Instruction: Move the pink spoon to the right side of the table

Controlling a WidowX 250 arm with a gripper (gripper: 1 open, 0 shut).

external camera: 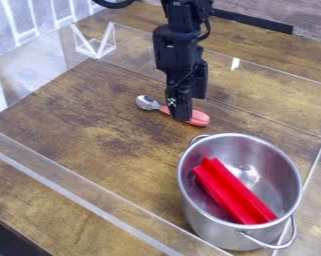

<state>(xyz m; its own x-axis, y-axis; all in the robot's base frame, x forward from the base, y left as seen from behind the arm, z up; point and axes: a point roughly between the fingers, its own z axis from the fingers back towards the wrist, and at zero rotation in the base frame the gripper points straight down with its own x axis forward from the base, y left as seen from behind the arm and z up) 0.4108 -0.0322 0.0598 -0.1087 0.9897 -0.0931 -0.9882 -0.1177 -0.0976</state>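
Note:
The pink spoon [192, 117] lies flat on the table [96, 130], its silver bowl [149, 101] pointing left and its salmon-pink handle end showing to the right. My black gripper [178, 108] points straight down over the spoon's middle, jaws open and straddling the handle, fingertips low near the wood. The gripper body hides the middle of the spoon. Nothing is held.
A steel pot [243, 190] holding red sticks [230, 190] stands at the front right, close to the spoon. Clear acrylic walls [69, 175] edge the tabletop, with a clear folded stand [93, 42] at the back left.

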